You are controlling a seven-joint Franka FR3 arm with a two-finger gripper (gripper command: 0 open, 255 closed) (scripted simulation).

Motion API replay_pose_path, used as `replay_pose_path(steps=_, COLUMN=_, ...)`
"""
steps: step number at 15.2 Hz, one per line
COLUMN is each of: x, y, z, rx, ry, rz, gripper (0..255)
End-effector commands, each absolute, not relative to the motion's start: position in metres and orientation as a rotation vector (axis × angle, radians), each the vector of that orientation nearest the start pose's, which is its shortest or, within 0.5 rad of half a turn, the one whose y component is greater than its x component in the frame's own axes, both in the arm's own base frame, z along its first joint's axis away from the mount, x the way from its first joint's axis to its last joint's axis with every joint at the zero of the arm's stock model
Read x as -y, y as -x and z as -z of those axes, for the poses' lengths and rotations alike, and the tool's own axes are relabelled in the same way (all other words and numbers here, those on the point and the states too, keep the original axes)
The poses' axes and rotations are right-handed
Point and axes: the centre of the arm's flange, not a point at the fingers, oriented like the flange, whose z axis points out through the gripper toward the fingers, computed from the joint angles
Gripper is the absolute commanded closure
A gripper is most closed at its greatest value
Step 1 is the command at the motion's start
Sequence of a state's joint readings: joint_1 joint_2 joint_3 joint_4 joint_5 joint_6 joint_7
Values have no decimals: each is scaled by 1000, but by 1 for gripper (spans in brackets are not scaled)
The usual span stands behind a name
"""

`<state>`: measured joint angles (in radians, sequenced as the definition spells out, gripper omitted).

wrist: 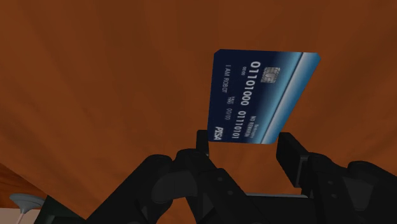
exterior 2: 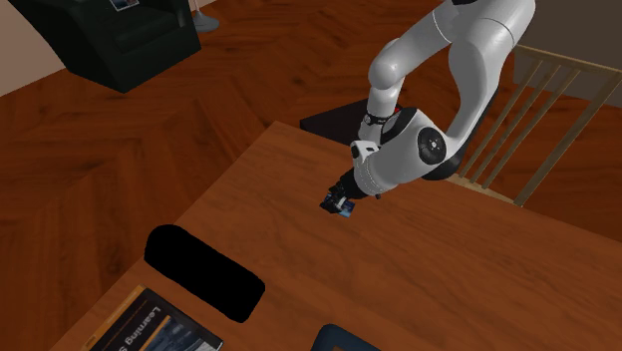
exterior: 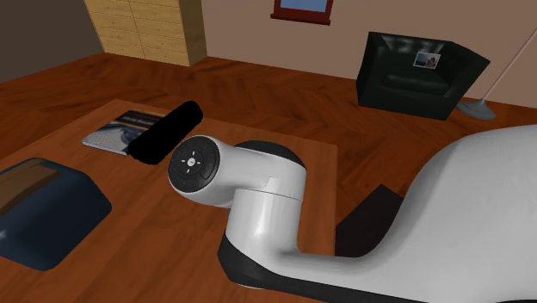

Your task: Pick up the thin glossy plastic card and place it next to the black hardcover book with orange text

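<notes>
In the wrist view a dark blue glossy card with white numbers and a chip lies in front of my gripper, whose black fingers stand open at its lower edge. From the second exterior view the gripper hangs over the middle of the wooden table with the blue card at its tip. The dark book lies at the table's far left in the shoulder view, partly behind a black cylinder. It also shows as a book with pale lettering at the second exterior view's lower left.
A black cylinder lies beside the book. A dark blue boxy object sits at the shoulder view's left edge. A black armchair and a lamp base stand on the floor; a wooden railing is behind the arm.
</notes>
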<state>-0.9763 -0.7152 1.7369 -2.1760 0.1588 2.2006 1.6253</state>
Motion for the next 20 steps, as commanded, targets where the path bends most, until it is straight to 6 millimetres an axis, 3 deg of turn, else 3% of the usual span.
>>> replay_pose_path(steps=1, x=-388, y=-375, z=-317, rx=-1512, ry=2928, rz=877, gripper=255)
replay_pose_path(steps=3, x=-388, y=-375, z=-317, rx=-1512, ry=2928, rz=877, gripper=255)
replay_pose_path(steps=20, x=-388, y=-375, z=-404, rx=-1512, ry=2928, rz=877, gripper=255)
